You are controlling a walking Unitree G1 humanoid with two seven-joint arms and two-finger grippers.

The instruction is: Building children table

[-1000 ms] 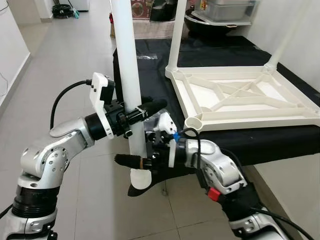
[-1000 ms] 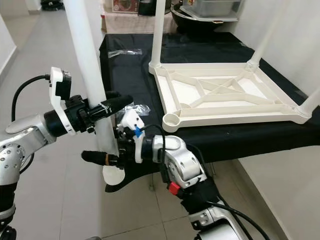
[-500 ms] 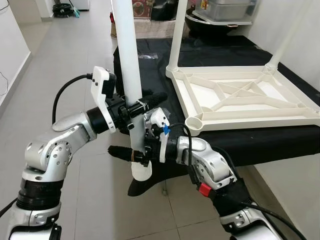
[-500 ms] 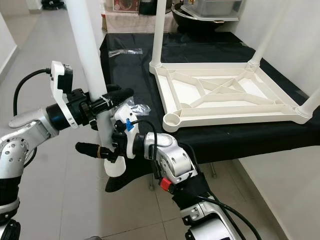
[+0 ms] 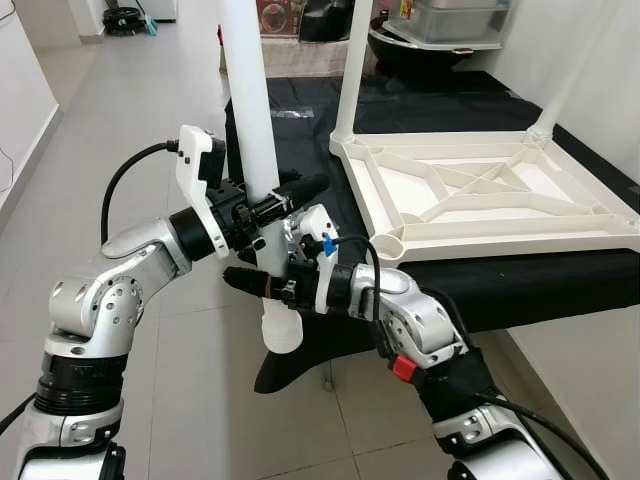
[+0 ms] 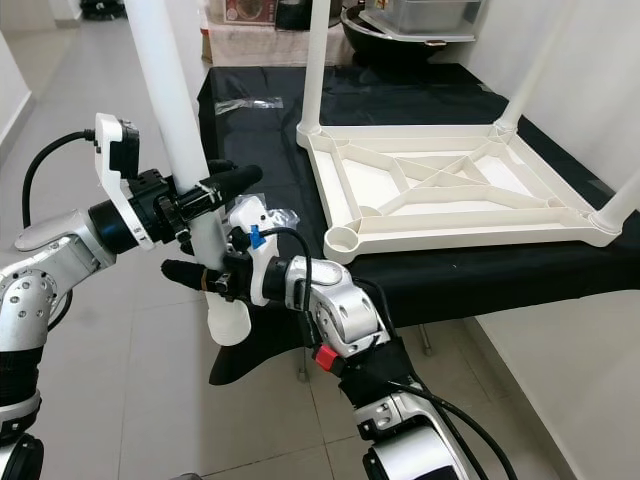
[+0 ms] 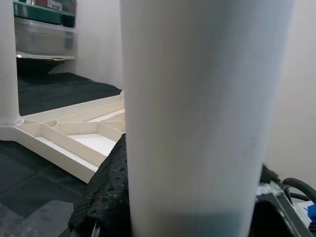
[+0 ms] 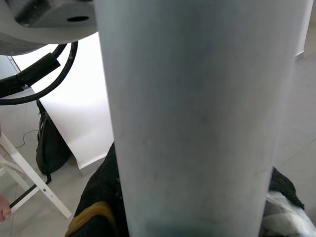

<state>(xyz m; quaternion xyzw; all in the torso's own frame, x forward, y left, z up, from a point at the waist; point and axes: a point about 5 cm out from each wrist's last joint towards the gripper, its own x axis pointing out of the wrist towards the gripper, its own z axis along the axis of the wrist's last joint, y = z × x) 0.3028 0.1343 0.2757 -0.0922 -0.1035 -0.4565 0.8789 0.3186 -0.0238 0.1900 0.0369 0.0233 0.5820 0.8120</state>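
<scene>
Currently both tools clamp the white leg [image 5: 256, 170] upright at frame centre-left: left tool [image 5: 285, 195] above, right tool [image 5: 262, 284] below. Next: carry it to the empty corner socket [image 5: 387, 245] of the upturned table frame [image 5: 500, 190] on the tabletop [image 5: 300, 150].

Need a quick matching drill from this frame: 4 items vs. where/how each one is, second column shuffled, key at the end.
Items:
1. table leg
2. left gripper
3. right gripper
4. tabletop

States:
A. clamps the leg lower down, near its bottom end
B. lies upside down on the black cloth
C. held upright beside the bench, over the floor
D. clamps the leg higher up

Pairs: 1-C, 2-D, 3-A, 4-B
</scene>
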